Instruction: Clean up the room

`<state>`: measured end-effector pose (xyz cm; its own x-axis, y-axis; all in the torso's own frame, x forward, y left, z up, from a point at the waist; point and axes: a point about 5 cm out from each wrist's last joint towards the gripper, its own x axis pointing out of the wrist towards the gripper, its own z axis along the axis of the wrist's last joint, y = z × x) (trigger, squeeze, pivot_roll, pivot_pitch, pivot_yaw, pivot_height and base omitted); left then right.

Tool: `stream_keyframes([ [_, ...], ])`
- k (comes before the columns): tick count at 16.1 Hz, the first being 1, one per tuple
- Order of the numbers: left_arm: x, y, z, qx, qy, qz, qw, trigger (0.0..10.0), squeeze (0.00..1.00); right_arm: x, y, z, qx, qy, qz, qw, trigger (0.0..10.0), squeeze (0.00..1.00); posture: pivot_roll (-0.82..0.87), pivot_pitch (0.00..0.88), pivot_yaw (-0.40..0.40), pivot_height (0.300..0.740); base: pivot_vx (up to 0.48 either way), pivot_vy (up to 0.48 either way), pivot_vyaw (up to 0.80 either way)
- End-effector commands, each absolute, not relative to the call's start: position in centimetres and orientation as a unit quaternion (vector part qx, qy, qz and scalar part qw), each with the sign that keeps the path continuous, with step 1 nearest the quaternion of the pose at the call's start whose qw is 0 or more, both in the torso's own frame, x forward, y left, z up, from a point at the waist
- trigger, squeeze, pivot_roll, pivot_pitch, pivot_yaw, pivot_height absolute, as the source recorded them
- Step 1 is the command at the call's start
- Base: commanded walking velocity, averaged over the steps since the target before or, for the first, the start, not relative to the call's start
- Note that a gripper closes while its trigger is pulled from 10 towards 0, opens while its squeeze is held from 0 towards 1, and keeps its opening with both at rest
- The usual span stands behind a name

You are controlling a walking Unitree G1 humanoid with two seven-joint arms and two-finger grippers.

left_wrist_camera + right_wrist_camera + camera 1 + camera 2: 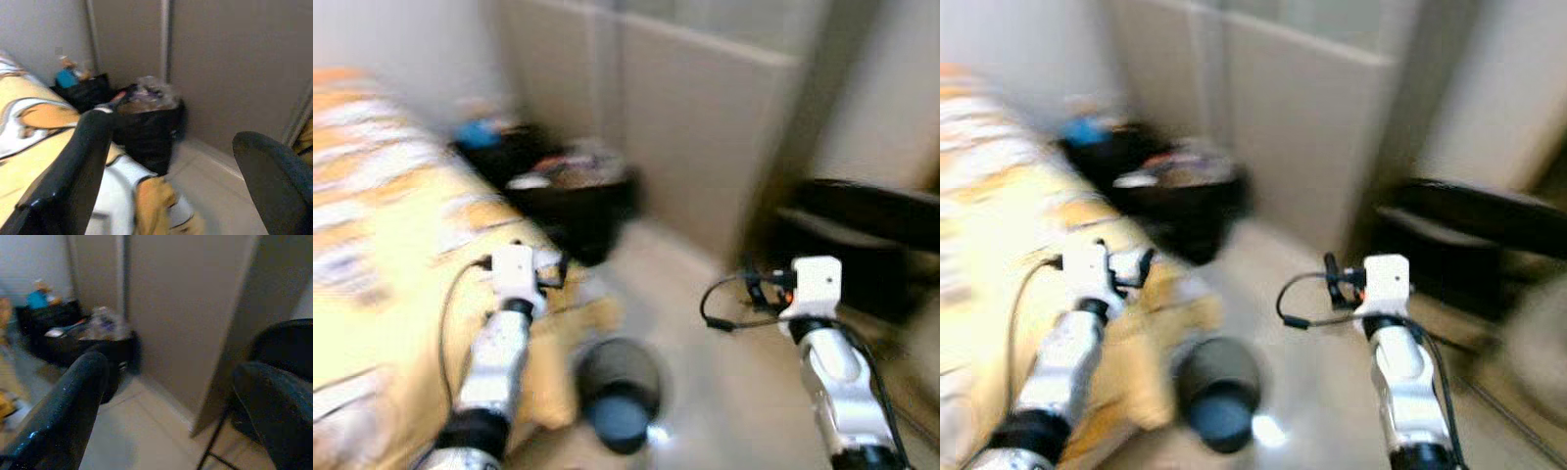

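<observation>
1. The left gripper (pixel 171 161) and the right gripper (pixel 171 396) are both held out ahead of the robot. Each has its two black fingers spread wide apart, and nothing is between them.

2. The likeliest thing to tidy is a dark, round object (pixel 619 397) on the pale floor (pixel 724 382). It lies low between the two arms, nearer the left gripper and below it. The head views are smeared, but it looks like a small wastebasket; I cannot tell whether it is upright or on its side.

3. Beyond the left gripper, a full black bin (pixel 146 122) stands against the grey wall panels (pixel 705 127). It probably serves as the drop-off point.

4. Risk: the yellow patterned bedspread (pixel 382 225) hangs just beside the left arm. A low reach could snag its drooping corner (pixel 151 196).

5. Risk: a black chair (pixel 279 357) stands close off the right gripper's outer side. Its thin legs could catch the arm or a foot during a turn.

6. Risk: stepping forward could kick the round object away.
</observation>
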<state>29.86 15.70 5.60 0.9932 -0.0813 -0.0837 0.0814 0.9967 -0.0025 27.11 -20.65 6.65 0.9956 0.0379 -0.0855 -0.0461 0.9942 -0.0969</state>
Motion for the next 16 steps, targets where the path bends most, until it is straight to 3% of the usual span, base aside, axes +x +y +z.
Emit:
stream_keyframes([
  [1,29.9,15.0,6.1,0.013,0.027,-0.054,0.998,10.0,0.00,27.4,-20.7,6.9,-0.046,0.038,0.012,0.998,10.0,0.35,-0.18,0.000,0.021,0.740,0.000,0.000,0.62],
  [3,30.0,15.5,6.3,0.011,0.022,-0.050,0.998,10.0,0.00,28.1,-20.9,6.9,-0.020,0.041,-0.019,0.999,10.0,0.24,-0.17,0.000,0.026,0.740,0.000,0.000,0.28],
  [5,30.1,15.3,6.6,0.023,0.011,-0.045,0.999,10.0,0.00,28.2,-21.6,7.2,-0.036,0.044,-0.024,0.998,10.0,0.23,-0.17,0.000,-0.020,0.740,0.000,0.000,0.00],
  [7,29.6,14.9,6.1,0.032,0.017,-0.041,0.999,10.0,0.00,28.4,-21.5,7.5,-0.027,0.037,-0.001,0.999,10.0,0.34,-0.16,0.000,-0.042,0.740,0.000,0.000,0.74],
  [10,29.5,15.3,6.4,0.052,0.009,-0.060,0.997,10.0,0.00,29.3,-19.1,7.4,0.008,0.026,0.020,0.999,10.0,0.36,-0.13,0.000,-0.013,0.740,0.000,0.000,0.66],
  [16,29.8,16.9,7.8,0.046,-0.010,0.014,0.999,10.0,0.00,30.2,-17.5,7.7,0.017,0.015,0.058,0.998,10.0,0.39,-0.07,0.000,-0.038,0.740,0.000,0.000,0.65],
])
